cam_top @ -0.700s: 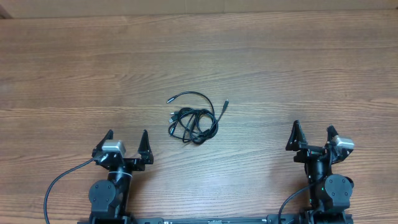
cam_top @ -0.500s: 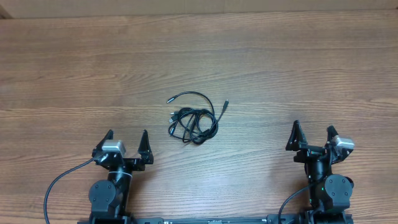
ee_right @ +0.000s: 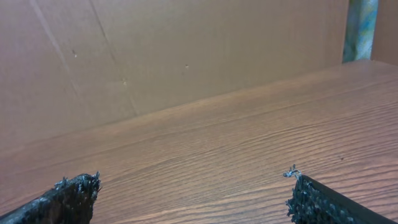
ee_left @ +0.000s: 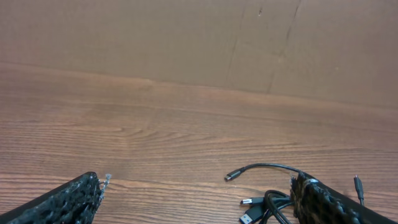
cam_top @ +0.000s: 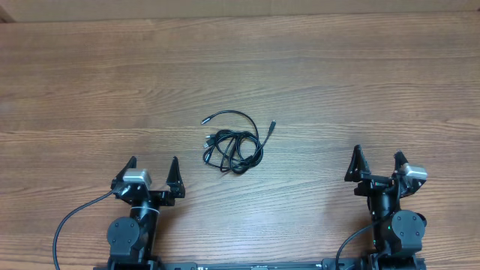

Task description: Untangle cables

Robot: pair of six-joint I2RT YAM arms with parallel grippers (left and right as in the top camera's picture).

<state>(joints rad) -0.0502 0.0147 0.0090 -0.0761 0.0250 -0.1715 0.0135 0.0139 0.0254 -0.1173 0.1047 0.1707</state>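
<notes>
Nothing moved | thin black cables point(cam_top: 233, 148), looped tangle | woodgrain table point(cam_top: 337, 90)

Overhead view: soft, even light right across the table point(cam_top: 315, 67), warm brown, no glare spot anywhere. Wood grain crisp from the left edge to the right. The cables point(cam_top: 232, 148) at mid-frame are sharp, with barely a shadow under them.

Left wrist view: dimmer and flatter, with the wall in the upper half a touch soft and the cables in the lower right clear enough.

Right wrist view: same muted tone, and the table line slants up to the right. The right gripper fingers point(ee_right: 62, 200) in the lower corners are near-black, with rough edges only. A pale blurred strip shows at the upper right.
</notes>
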